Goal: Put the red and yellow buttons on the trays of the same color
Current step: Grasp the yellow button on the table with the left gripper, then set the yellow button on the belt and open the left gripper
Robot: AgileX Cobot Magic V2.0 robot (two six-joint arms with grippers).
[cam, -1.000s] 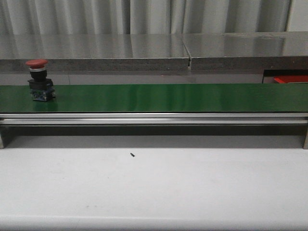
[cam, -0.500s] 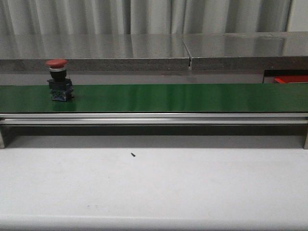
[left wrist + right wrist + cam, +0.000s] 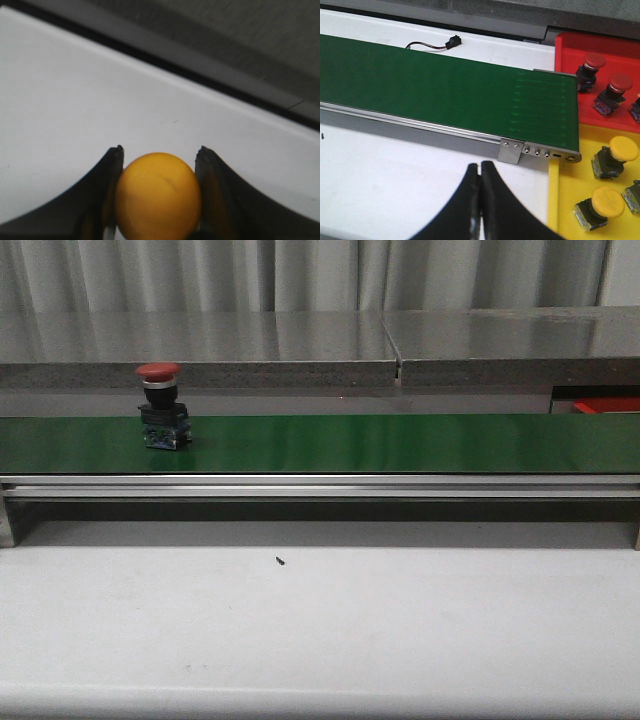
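Observation:
A red button with a black and blue base stands upright on the green belt, left of its middle. Neither gripper shows in the front view. In the left wrist view my left gripper is shut on a yellow button, its domed cap held between both fingers above a white surface. Over the white table near the belt's end, my right gripper is shut with nothing in it. Beside that end lie the red tray and the yellow tray.
Two red buttons sit in the red tray, and yellow buttons sit in the yellow tray. A black connector with a wire lies behind the belt. A stone ledge runs behind the conveyor.
The red button has ridden the belt to the right, from the far left end toward the middle. Nothing else in the front view has moved.

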